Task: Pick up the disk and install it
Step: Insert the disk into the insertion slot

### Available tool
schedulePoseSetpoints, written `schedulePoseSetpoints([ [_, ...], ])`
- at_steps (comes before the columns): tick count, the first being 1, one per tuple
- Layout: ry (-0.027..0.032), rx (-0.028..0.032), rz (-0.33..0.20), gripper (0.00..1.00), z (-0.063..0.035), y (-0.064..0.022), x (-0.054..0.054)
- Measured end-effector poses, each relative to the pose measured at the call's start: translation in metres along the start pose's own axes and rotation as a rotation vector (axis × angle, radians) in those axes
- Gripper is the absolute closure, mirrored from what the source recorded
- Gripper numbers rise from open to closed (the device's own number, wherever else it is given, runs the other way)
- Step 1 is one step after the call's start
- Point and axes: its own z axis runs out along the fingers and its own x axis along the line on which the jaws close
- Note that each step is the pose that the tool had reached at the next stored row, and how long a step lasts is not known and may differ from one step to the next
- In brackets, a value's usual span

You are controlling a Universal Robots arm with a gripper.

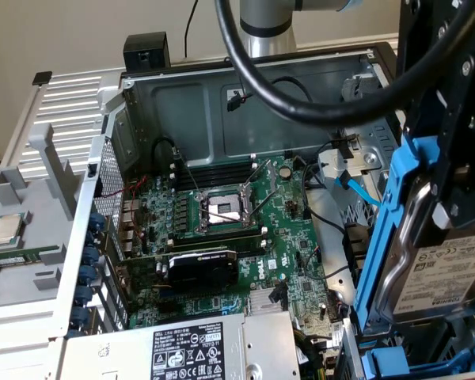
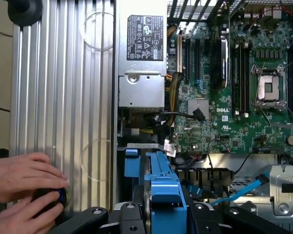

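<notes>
Both my fingers (image 2: 129, 219), partway closed, are gripping the disk (image 1: 451, 273) by its blue carrier frame (image 2: 166, 195), holding it on edge, likely to suit the drive bay (image 1: 408, 366) beneath.

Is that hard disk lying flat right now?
No, the disk stands almost on edge at the exterior view's right, with its white label facing the camera.
</notes>
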Motion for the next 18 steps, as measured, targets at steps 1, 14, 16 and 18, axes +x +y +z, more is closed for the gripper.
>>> schedulePoseSetpoints([
  [1,0.0001,0.0,0.0,0.63,0.0002,0.0,0.0],
  [14,0.0001,0.0,0.0,0.63,0.0032,0.0,0.0005],
  [16,0.0002,0.0,0.0,0.63,0.004,0.0,0.0006],
  [18,0.0004,0.0,0.0,0.63,0.005,-0.0001,0.0006],
])
